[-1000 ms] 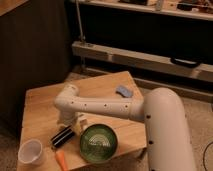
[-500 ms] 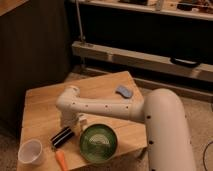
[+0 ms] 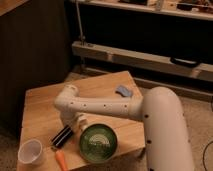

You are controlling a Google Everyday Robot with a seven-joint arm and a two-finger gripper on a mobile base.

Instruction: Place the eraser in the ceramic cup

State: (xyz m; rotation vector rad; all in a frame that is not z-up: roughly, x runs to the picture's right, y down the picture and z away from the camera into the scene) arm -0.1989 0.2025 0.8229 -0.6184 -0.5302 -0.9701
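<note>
Jaws shut just above the eraser's end, eraser flat on the tabletop.
The gripper (image 3: 75,125) hangs from the white arm's bent wrist at the front left of the tabletop (image 3: 45,100). Its jaws are pressed together just above the upper right end of the eraser (image 3: 62,136). The eraser lies slantwise, touching the wood, between the white cup (image 3: 31,151) on its left and the green bowl (image 3: 98,143) on its right, apart from both. An orange carrot-like piece (image 3: 61,159) sits just below the eraser at the front edge, and a small blue item (image 3: 123,91) lies far back on the right. Versus a second ago, the arm, eraser, cup and bowl are in the same spots. Only the jaws differ: they were spread then and are closed now.
</note>
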